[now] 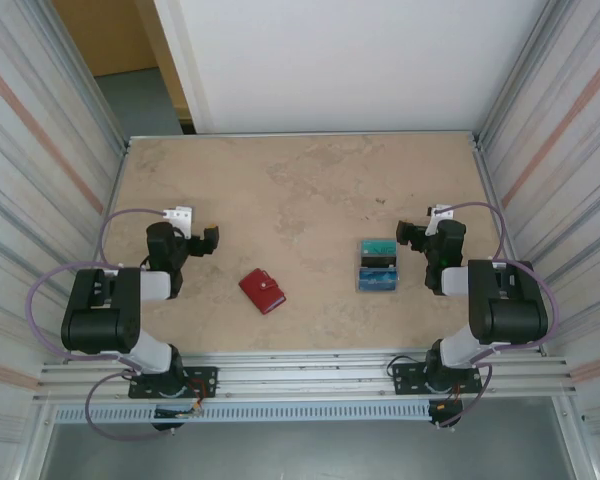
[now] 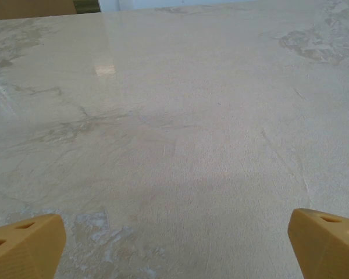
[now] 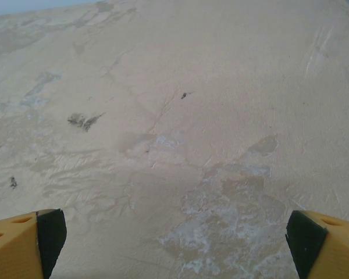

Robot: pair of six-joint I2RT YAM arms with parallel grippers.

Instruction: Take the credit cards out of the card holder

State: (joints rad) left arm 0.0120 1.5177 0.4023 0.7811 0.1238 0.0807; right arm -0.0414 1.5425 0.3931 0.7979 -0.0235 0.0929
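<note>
With my left gripper (image 1: 208, 240) and right gripper (image 1: 408, 235) both standing apart and empty, the credit cards (image 1: 379, 267) lie in a clear tray just beside the right one, well apart from the closed card holder (image 1: 262, 291), so I fear a careless swing could scatter them.

No legible txt, nos., logos or signs in any view. Any print on the credit cards (image 1: 379, 266), right of centre in top view, is too small to read; same for the card holder (image 1: 263, 291), lower centre.
</note>
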